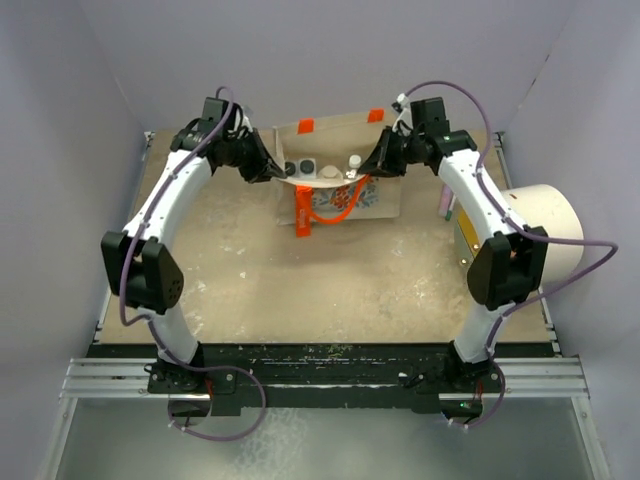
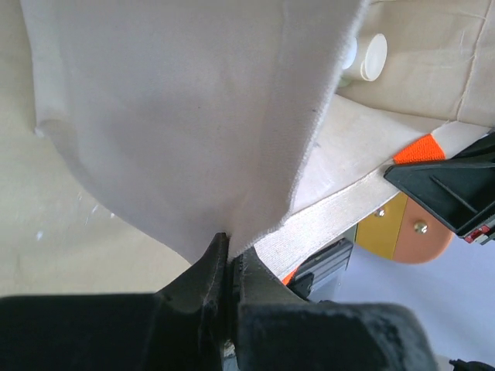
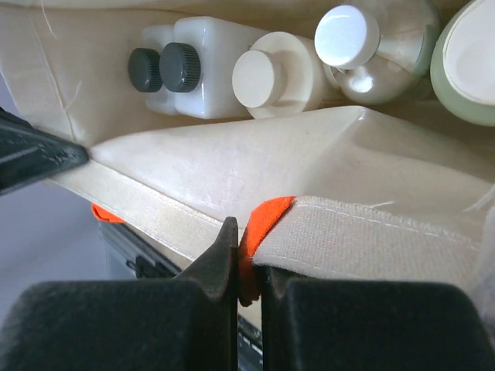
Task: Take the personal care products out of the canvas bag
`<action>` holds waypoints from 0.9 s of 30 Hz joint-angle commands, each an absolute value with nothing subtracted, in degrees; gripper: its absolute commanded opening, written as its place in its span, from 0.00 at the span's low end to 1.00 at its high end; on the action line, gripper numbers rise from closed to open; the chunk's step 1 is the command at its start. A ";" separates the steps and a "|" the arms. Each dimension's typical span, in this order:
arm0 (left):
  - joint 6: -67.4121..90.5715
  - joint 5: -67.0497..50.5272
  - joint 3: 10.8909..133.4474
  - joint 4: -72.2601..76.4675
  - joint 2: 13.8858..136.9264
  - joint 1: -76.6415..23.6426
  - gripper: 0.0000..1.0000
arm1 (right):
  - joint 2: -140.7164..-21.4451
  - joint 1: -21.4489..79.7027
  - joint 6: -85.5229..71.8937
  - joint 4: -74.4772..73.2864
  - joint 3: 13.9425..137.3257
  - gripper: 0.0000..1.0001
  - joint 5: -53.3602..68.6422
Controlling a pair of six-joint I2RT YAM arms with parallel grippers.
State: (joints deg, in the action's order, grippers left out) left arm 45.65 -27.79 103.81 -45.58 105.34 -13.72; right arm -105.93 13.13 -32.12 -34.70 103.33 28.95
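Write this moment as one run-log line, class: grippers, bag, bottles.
left gripper: shut on canvas bag edge | right gripper: shut on bag rim at orange handle | bottles: inside bag

Diffuse, even light, soft shadows. Top view sharp. Wrist views: near canvas bag (image 2: 178, 116) soft-focused; white cap (image 3: 346, 36) blown out at 1 o'clock.

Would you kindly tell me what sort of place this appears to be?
Probably a robotics lab test cell: plain walls enclose a worn table, with left arm and right arm bolted to a metal rail.
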 commanded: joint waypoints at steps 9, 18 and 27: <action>43.90 -33.42 85.56 -53.24 77.42 -13.18 0.00 | -85.81 25.36 -29.84 -38.07 87.59 0.00 33.32; 43.07 -34.23 77.25 -63.76 65.33 -13.18 0.00 | -75.13 32.51 -35.11 -35.32 74.37 0.00 33.50; 42.08 -42.21 71.58 -64.82 61.90 -13.24 0.45 | -71.74 33.85 -35.19 -38.02 68.89 0.17 29.57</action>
